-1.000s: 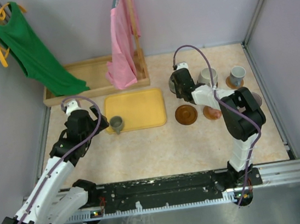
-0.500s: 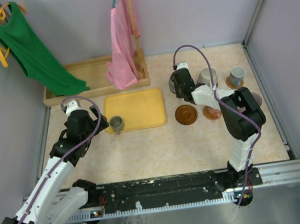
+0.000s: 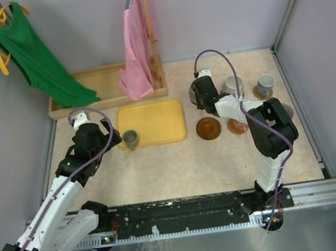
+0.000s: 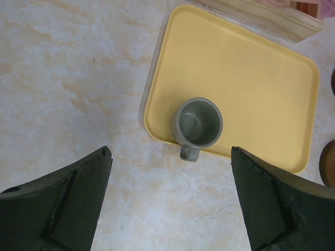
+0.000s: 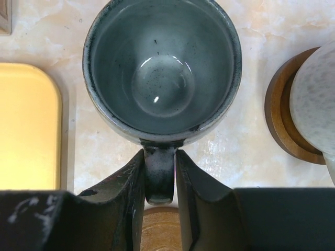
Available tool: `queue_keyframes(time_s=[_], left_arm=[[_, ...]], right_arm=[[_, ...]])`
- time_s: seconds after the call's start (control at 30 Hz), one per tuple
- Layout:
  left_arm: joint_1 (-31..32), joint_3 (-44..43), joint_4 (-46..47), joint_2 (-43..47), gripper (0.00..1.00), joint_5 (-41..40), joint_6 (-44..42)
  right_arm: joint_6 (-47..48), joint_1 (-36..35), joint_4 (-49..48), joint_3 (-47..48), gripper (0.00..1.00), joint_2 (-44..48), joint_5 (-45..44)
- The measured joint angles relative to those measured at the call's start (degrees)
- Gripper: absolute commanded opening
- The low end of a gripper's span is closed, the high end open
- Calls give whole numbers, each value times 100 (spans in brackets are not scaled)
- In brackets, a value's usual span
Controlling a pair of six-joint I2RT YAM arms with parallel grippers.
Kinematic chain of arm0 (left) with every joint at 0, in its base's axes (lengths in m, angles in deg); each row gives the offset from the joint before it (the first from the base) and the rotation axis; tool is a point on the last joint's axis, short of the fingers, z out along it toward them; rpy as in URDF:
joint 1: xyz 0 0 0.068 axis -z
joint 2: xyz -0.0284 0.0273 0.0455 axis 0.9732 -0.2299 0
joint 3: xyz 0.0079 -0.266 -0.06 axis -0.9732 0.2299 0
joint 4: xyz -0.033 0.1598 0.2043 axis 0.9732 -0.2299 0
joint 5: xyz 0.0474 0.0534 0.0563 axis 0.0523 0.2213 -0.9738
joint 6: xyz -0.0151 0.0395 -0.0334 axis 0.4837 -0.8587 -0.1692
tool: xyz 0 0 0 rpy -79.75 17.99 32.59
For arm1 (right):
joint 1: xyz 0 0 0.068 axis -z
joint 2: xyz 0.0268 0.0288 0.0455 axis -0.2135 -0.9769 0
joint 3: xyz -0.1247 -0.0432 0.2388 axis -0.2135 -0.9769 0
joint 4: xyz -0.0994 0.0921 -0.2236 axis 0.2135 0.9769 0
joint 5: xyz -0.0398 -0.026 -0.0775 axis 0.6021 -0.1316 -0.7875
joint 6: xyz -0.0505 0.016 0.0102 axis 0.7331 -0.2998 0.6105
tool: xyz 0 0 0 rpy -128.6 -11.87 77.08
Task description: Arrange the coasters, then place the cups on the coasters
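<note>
— Any lettering, labels or numbers to read around your grippers?

— None that I can make out in any view.

— Not even on the cup at your right gripper [image 5: 159, 154]?

— No. That dark cup [image 5: 162, 68], just ahead of my right fingertips, shows only glaze speckles. The yellow tray [image 4: 251, 78] ahead of my left gripper [image 4: 171, 151] has no print on it that I can see.

— And farther off?

— From above, everything beyond my arms is too small to show any writing.
</note>
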Motion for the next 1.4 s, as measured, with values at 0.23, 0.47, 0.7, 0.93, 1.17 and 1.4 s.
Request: queue_keyframes(time_s=[0.23, 0.47, 0.7, 0.93, 1.17, 1.4], left_arm=[[0, 0, 0, 17, 100, 0, -2], [0, 0, 2, 24, 100, 2, -4], [0, 0, -2, 33, 100, -20, -24], [-59, 0, -7, 129, 100, -133, -195], [-267, 70, 2, 210, 100, -170, -374], [-575, 140, 74, 389, 100, -149, -566]], right_arm=[[-92, -59, 109, -48, 29, 448, -66], [-225, -525, 374, -63, 29, 1377, -332], [-553, -1268, 726, -72, 29, 1784, -269], [-885, -2378, 1058, -63, 29, 1775, -227], [-1296, -3303, 1224, 221, 29, 1364, -177], [-1709, -3875, 1274, 863, 29, 597, -13]])
